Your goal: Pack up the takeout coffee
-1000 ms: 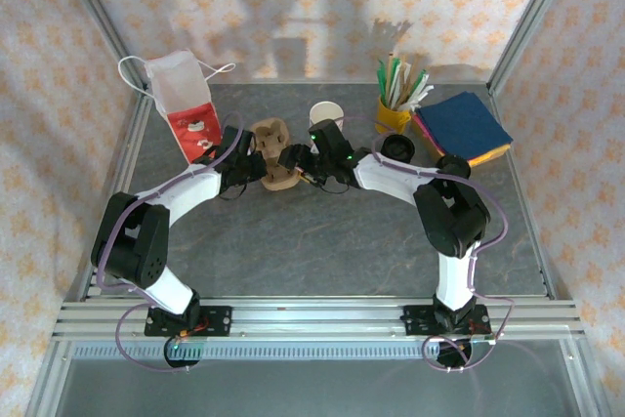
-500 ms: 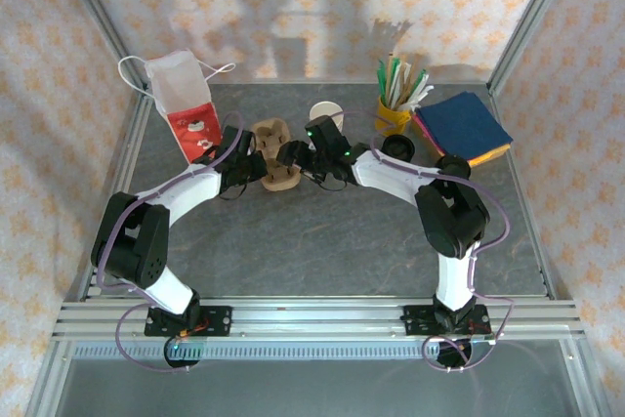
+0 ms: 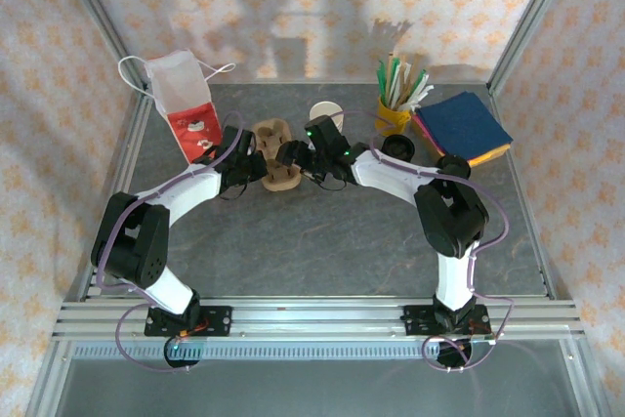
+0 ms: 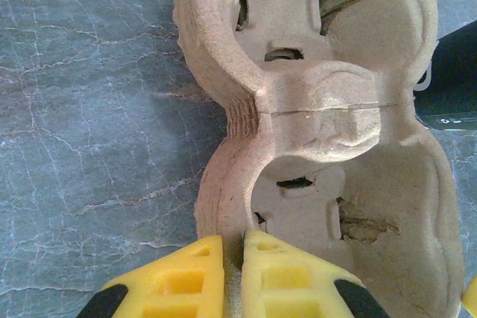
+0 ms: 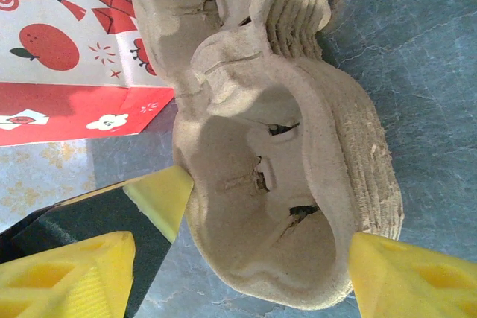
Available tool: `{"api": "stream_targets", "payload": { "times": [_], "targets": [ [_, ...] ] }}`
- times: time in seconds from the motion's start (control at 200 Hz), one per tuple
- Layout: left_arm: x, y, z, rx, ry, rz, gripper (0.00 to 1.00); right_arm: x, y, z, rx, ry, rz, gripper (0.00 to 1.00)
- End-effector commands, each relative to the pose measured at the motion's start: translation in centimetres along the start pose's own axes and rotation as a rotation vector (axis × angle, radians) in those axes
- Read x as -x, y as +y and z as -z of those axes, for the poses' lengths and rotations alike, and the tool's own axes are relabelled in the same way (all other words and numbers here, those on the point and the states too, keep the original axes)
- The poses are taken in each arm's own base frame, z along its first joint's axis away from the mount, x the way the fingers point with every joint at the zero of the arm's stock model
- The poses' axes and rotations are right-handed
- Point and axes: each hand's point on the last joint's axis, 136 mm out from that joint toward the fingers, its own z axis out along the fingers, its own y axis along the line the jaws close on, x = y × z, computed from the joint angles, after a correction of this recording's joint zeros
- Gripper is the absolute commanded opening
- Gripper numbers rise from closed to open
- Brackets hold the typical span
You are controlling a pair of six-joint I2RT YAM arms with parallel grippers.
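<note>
Pale round paper cup [image 3: 326,110], left pincer [image 4: 232,249] pinching pulp tray [image 4: 320,109], right pincer [image 5: 270,223] spread

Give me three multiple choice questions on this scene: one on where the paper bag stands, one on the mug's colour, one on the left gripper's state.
1. Where does the paper bag stand?
A. far left corner
B. far right corner
C. near edge
2. What colour is the mug of sticks?
A. blue
B. yellow
C. red
3. How is the left gripper?
A. wide open
B. shut on the cup carrier rim
C. shut on nothing
Key: 1 A, it sits at the table's far left; 2 B, its body is yellow; 3 B, its jaws pinch the pulp rim.
</note>
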Motion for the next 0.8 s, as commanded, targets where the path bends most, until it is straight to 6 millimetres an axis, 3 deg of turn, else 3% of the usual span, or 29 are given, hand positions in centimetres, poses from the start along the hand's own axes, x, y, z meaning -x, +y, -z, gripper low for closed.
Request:
{"api": "stream_targets", "payload": {
  "times": [0.0, 0.521, 0.791],
  "targets": [
    [-0.1, 0.3, 0.5, 0.006, 0.006, -0.016, 0.11, 0.7, 0.0, -0.1, -0.048, -0.034, 0.018, 0.76],
    [-0.1, 0.0, 0.5, -0.005, 0.007, -0.012, 0.11, 0.1, 0.0, -1.1, -0.058, -0.012, 0.024, 0.77],
    [0.1, -0.2, 0.5, -0.012, 0.005, -0.01, 0.11, 0.0, 1.9, -0.7, 0.013, -0.007, 0.029, 0.77]
  ]
}}
